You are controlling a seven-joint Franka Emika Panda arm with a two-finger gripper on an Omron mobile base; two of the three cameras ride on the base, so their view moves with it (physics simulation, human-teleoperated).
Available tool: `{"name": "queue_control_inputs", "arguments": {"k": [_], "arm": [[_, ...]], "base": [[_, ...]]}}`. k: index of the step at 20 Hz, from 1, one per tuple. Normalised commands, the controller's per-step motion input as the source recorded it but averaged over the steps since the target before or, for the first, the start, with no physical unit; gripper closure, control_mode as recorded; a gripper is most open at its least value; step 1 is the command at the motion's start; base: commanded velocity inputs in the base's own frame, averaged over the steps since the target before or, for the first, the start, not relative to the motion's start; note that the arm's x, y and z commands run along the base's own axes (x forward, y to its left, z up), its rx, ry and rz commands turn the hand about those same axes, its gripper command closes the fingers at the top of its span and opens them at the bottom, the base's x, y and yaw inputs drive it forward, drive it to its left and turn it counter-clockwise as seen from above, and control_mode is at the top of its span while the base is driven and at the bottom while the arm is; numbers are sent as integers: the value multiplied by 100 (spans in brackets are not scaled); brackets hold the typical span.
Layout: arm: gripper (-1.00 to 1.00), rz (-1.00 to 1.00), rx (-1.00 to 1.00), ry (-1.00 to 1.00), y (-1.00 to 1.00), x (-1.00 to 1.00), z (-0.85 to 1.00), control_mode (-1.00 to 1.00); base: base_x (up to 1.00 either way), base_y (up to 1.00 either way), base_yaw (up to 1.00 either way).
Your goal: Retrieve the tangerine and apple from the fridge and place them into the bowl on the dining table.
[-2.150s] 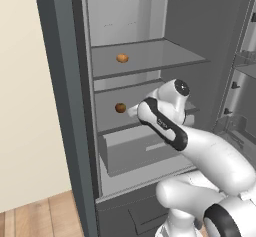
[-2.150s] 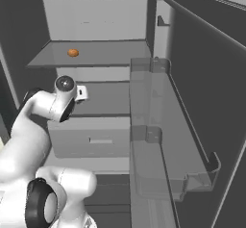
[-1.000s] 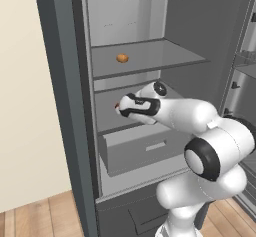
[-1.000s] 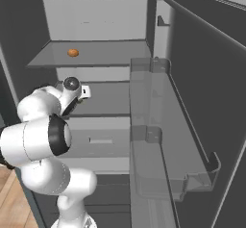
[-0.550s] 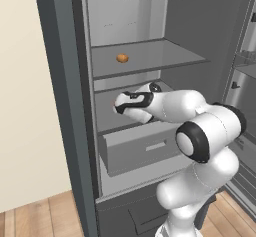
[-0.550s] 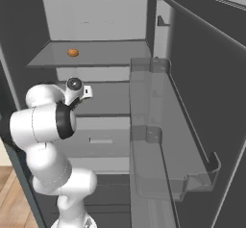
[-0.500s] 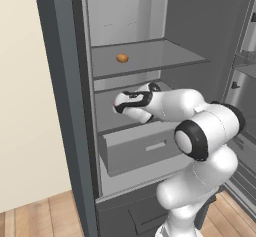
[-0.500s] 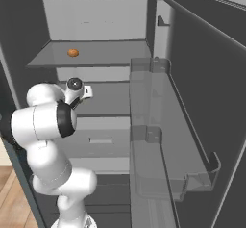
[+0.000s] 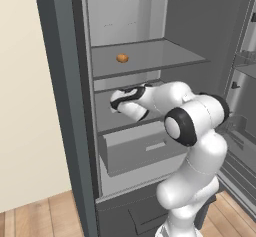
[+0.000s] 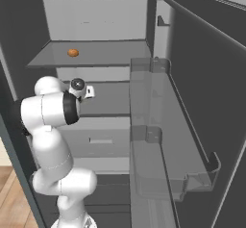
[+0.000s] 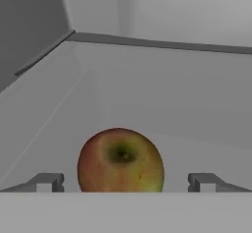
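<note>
The apple (image 11: 120,160) sits on the pale floor of the fridge's (image 9: 65,111) middle shelf, right between the two finger tips (image 11: 47,182) of the gripper (image 11: 123,183) and a little beyond them. One tip stands clear of it on either side with a gap to spare, so the jaws are spread wide and nothing is held. The fruit is reddish with a yellow-green flush toward its lower right side, and its dark stem dimple faces straight back at the hand, tipped slightly upward. It is close to round, so no long axis stands out. There is no sticker, label or writing on it that can be read.

Past the apple, farther from the fingers, the shelf floor runs back to the grey rear wall, and a side wall closes in on the left of the hand view.

From the left base view, the white arm reaches into the middle compartment with the hand (image 9: 125,101) low over that shelf. One shelf above the hand lies the tangerine (image 9: 122,58), a small bright orange ball toward the left side of its shelf. Just below the hand is the grey drawer (image 9: 140,150). The open door (image 10: 173,140) stands off to the arm's right, its clear bins facing inward. No brand marks are legible anywhere on the fridge.
</note>
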Motion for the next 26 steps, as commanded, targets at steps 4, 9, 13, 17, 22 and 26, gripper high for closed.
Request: {"name": "queue_control_inputs", "arguments": {"k": [4, 9, 13, 17, 22, 26], "arm": [[-100, 0, 0, 0, 6, 35, -22, -100], [-100, 0, 0, 0, 8, 32, -26, -100], [-100, 0, 0, 2, 5, 24, -29, -100], [-100, 0, 0, 7, 0, 3, -35, -100], [-100, 0, 0, 10, 2, 0, -46, -100], [-100, -1, -1, 13, 2, 0, -54, -100]], "base": [[0, 0, 0], [0, 0, 0], [0, 0, 0], [0, 0, 0], [0, 0, 0], [0, 0, 0]]}}
